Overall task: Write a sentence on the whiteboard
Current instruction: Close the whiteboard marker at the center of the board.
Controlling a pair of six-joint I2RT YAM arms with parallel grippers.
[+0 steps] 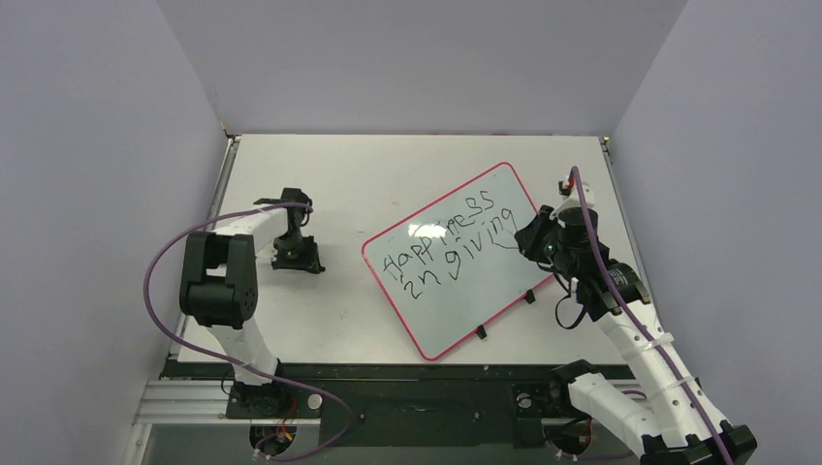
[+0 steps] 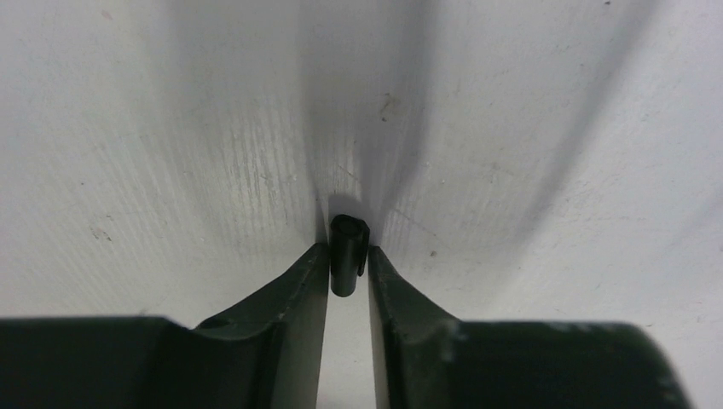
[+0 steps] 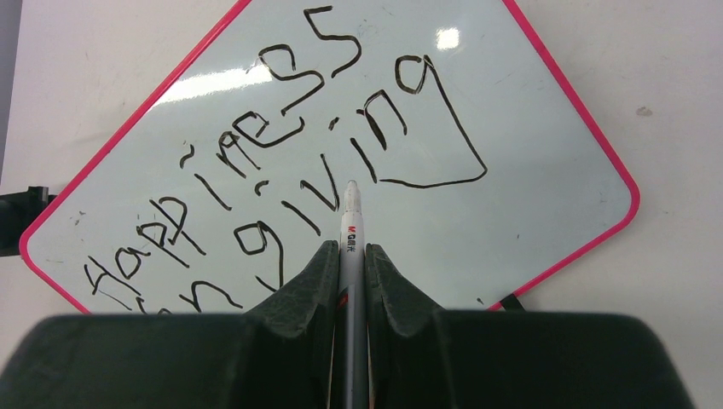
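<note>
The whiteboard (image 1: 456, 262) lies tilted on the table (image 1: 339, 184), red-rimmed, with two black tabs on its near edge. The sentence (image 1: 448, 242) in black marker reads "Happiness in giving" in two slanted lines; it also shows in the right wrist view (image 3: 281, 170). My right gripper (image 1: 523, 235) is shut on a white marker (image 3: 351, 230), its tip over the board near the last letters. My left gripper (image 1: 296, 260) is shut on a small black marker cap (image 2: 348, 254), low over the table left of the board.
Grey walls enclose the table on three sides. A black rail (image 1: 388, 373) runs along the near edge by the arm bases. Purple cables loop from both arms.
</note>
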